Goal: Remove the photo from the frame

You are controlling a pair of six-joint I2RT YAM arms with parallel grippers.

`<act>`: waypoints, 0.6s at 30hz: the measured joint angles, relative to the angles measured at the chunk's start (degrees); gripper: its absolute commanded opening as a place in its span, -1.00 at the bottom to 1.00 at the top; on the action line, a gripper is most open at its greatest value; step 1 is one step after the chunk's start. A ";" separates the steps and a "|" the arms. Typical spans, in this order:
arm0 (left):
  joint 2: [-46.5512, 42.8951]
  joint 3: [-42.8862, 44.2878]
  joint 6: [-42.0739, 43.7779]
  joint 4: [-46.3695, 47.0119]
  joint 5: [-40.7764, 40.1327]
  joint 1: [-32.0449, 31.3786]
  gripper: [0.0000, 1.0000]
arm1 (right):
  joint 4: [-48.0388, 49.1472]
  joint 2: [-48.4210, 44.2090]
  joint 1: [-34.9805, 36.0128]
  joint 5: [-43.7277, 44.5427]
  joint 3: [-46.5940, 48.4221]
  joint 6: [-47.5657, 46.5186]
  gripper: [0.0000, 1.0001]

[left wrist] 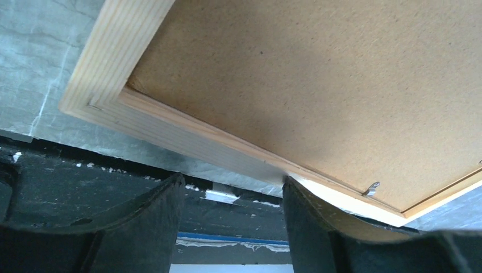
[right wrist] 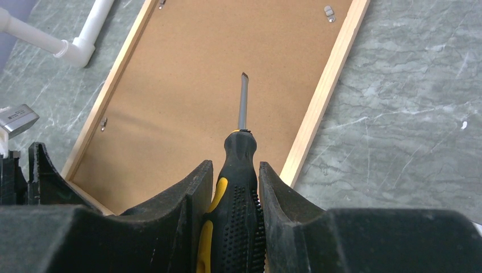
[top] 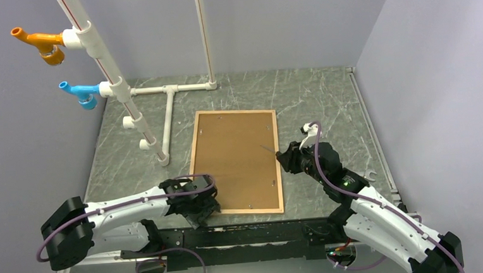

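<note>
Photo (top: 234,156) lies brown back up inside the frame (top: 279,166), right gripper (right wrist: 234,168) clamped on a screwdriver (right wrist: 243,105) whose tip points over it, left gripper (left wrist: 232,182) open at the frame's near-left corner. Driven down steeply, that tip could gouge the brown back; prying a clip (right wrist: 329,10) could skid the unheld frame

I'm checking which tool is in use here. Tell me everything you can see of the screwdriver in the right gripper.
The screwdriver has a black handle with yellow inlays and a dotted, rubbery-looking grip, and a slim grey metal shaft ending in a flat tip. The right gripper is shut on the handle, one finger on each side. The tool points away from the wrist, out over the upturned back of the frame, near one long rail. The tip is held clear above the back.
</note>
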 measured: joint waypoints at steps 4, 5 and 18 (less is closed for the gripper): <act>2.08 1.40 -0.20 0.15 -0.92 0.00 0.34 | -0.02 -0.74 0.00 -0.02 -0.09 0.02 -1.00; 2.29 1.53 -0.28 0.22 -0.98 0.00 0.32 | -0.02 -0.83 0.00 -0.02 -0.09 0.02 -1.00; 8.20 6.12 -0.72 -1.97 -4.63 0.00 0.18 | -0.04 -1.53 0.00 -0.52 -0.74 0.04 -1.00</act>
